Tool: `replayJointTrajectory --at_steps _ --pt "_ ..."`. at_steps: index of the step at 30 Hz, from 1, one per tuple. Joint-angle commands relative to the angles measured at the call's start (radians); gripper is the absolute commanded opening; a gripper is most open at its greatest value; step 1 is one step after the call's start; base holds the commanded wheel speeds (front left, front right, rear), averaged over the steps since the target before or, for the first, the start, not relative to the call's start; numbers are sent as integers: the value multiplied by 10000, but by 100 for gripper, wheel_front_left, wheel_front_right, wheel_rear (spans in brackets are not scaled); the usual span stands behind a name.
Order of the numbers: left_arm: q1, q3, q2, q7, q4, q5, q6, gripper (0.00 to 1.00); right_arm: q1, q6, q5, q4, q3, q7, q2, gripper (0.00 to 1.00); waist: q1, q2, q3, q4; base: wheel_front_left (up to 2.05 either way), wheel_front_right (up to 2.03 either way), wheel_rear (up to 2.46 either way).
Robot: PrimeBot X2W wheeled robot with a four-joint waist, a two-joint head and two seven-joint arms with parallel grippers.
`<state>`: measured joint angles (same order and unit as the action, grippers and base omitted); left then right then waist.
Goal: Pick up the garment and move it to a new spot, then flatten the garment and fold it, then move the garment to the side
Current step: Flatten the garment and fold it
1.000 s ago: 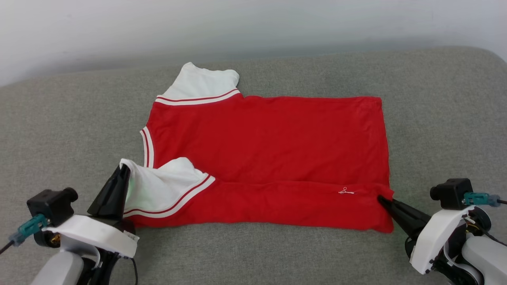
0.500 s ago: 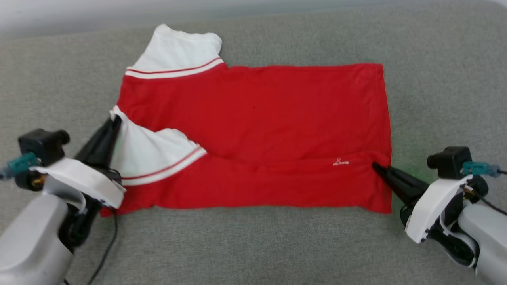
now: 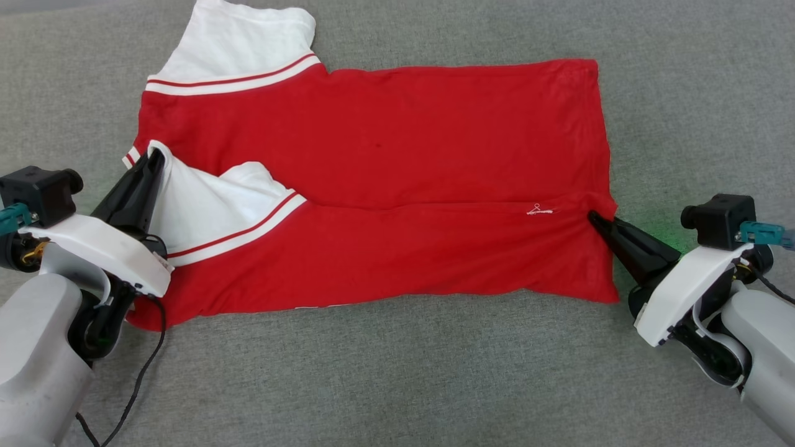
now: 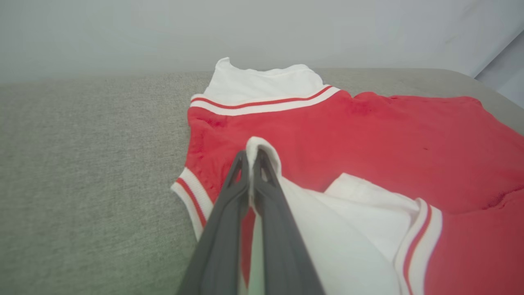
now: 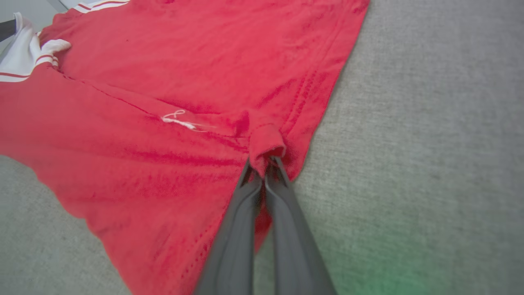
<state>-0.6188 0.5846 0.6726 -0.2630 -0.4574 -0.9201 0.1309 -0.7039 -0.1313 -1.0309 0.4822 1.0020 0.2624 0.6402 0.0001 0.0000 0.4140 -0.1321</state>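
The red garment (image 3: 397, 143) lies spread on the grey cushion, its near long edge folded over the body. One white sleeve (image 3: 239, 37) sticks out at the far left. My left gripper (image 3: 154, 158) is shut on the edge of the near white sleeve (image 3: 205, 205), which is lifted over the red cloth; the left wrist view has white cloth (image 4: 262, 147) pinched at the fingertips. My right gripper (image 3: 593, 217) is shut on the red hem at the garment's right edge, with a red fold (image 5: 266, 141) clamped between the tips.
The grey fabric cushion (image 3: 397, 372) runs around the garment on all sides. A black cable (image 3: 140, 379) hangs from my left arm at the lower left. A pale wall (image 4: 163, 32) stands behind the cushion.
The head camera has tilted down, shifting the picture. Both grippers, still shut on the cloth, have carried the near edge farther over the garment's body.
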Motion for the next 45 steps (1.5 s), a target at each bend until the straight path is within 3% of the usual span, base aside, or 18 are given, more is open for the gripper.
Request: replayJointTrajectory --at_steps 1,12,15,16,17,18,20,31,38,45 --pt "-180 105 24 -19 -152 6 -6 0 64 12 131 108 -133 21 -128 0 -1 0 84 -28 0 0 0" --pt "-570 147 -221 -19 -932 -110 -8 0 -84 15 430 656 -130 -59 -562 0 -1 0 280 -16 0 0 0" --pt "-494 15 -412 -19 -990 -343 -8 44 -144 16 273 737 -24 -95 -614 1 -1 0 247 -8 0 0 0" --pt "-484 -21 -382 -19 -1013 -319 -8 55 -159 16 242 768 51 -159 -589 10 -1 0 232 -6 0 0 0" --pt "-378 -60 -413 -19 -925 -328 -8 78 -132 16 212 781 93 -159 -570 18 -1 0 184 4 0 0 0" --pt "-269 -115 -442 -19 -840 -378 -8 89 -101 15 111 710 100 -143 -573 43 -1 0 140 21 0 0 0" --pt "-1 -331 -448 -19 -589 -419 -8 100 -53 13 20 584 84 -96 -445 100 -1 0 -19 79 0 0 0" --pt "1735 -867 -281 -19 803 -429 -6 100 1190 10 -71 143 -588 18 -87 100 -1 0 -1325 623 0 0 0" --pt "2608 -553 34 7 1284 -485 -6 100 2103 10 123 -72 -1099 28 -69 100 -1 0 -1904 805 0 0 0" --pt "3263 -47 428 1159 1745 -1012 -150 100 2886 10 421 -572 -1647 -370 -167 100 -1 0 -2012 729 0 0 0"
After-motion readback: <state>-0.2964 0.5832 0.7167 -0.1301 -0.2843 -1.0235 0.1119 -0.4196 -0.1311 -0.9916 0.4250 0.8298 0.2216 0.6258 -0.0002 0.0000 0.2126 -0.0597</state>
